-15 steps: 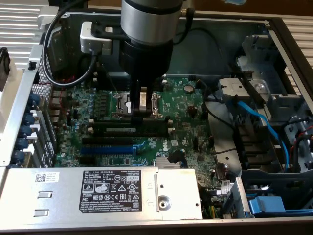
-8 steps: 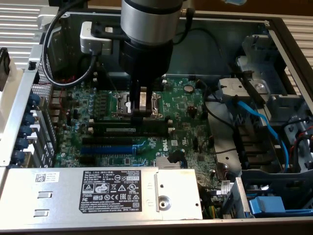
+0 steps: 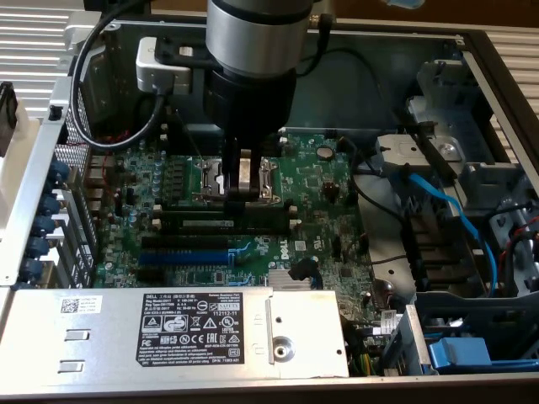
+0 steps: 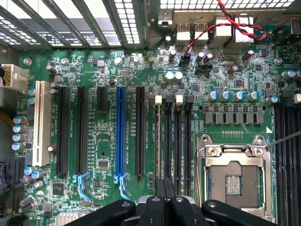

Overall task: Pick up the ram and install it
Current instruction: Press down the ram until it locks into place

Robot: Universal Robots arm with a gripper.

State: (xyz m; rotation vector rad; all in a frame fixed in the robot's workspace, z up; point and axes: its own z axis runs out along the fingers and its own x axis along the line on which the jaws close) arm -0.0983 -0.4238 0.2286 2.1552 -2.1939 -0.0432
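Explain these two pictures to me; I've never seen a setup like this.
A robot arm reaches down into an open desktop computer case. One picture looks on from outside. The other comes from a camera on the arm's wrist, facing the green motherboard. The arm's tool is shut and hangs over the black memory slots, beside the metal processor socket. It holds no memory stick.
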